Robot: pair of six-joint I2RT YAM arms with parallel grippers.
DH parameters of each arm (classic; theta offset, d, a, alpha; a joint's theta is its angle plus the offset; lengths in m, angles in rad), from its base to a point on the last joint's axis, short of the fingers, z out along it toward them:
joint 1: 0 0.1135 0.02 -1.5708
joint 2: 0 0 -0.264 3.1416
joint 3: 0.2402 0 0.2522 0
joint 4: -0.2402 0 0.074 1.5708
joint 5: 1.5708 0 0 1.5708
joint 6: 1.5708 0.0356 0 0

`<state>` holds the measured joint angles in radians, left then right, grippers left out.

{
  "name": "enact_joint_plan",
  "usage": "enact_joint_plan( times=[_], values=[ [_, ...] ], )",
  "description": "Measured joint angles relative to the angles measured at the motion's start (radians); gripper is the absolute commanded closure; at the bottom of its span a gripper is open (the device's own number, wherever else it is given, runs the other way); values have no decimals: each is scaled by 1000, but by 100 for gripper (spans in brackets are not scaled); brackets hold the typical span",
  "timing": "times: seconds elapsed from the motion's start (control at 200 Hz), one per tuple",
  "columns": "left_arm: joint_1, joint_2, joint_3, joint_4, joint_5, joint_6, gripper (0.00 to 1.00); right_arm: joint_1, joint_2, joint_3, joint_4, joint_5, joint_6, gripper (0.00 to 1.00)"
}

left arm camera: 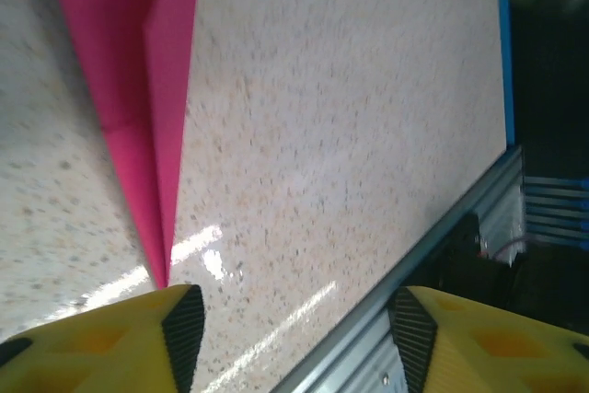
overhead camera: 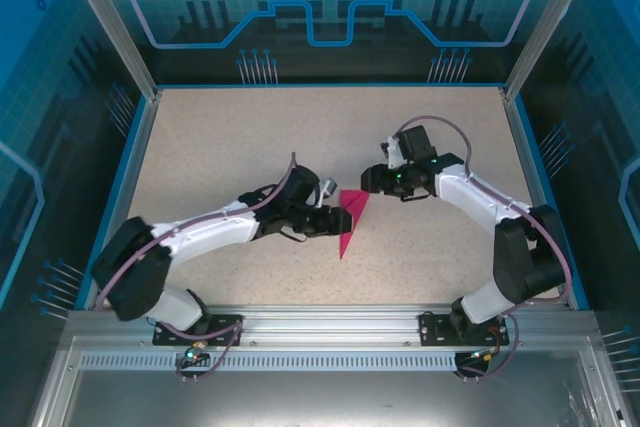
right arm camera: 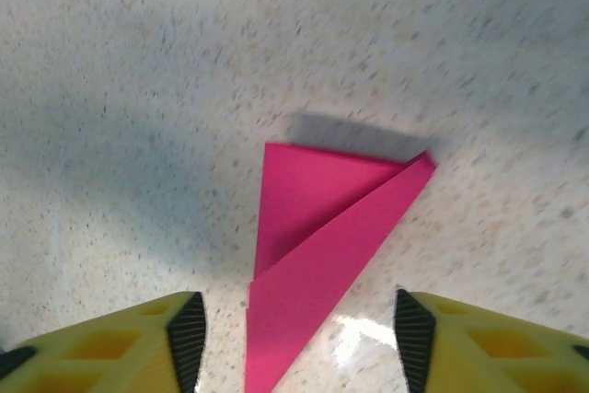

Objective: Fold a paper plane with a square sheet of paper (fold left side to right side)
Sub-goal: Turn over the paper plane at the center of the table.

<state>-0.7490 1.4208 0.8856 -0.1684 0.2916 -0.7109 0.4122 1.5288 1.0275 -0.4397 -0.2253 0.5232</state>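
Note:
The square sheet of paper (overhead camera: 352,219) lies flat on the speckled table, folded into a long narrow pink triangle with its tip toward the near edge. My left gripper (overhead camera: 333,220) sits just left of it, well above the table. In the left wrist view the paper (left arm camera: 138,71) runs down to a point beside the left finger, and the left gripper (left arm camera: 290,324) is open over bare table. My right gripper (overhead camera: 367,179) hovers at the paper's far right corner. In the right wrist view the paper (right arm camera: 322,236) lies between the spread fingers of the right gripper (right arm camera: 301,324), which is open and holds nothing.
The speckled table (overhead camera: 220,147) is bounded by a blue rim and metal posts. An aluminium rail (overhead camera: 320,319) runs along the near edge by the arm bases. In the left wrist view the table's metal edge (left arm camera: 433,246) appears beside the left gripper's right finger.

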Motion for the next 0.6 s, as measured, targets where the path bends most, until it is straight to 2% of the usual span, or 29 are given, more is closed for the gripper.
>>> enact_joint_plan(
  times=[0.155,0.28,0.425,0.6],
  values=[
    [1,-106,-2,-80,-165,8,33,139,19,-16,-16,72,85,34],
    [3,-140,-8,-126,-243,8,33,192,85,-16,-17,122,137,36],
    [3,-156,-23,-160,-282,11,32,209,172,-4,-37,174,168,44],
    [3,-171,-41,-181,-307,11,31,222,186,19,-81,224,179,63]
  ],
)
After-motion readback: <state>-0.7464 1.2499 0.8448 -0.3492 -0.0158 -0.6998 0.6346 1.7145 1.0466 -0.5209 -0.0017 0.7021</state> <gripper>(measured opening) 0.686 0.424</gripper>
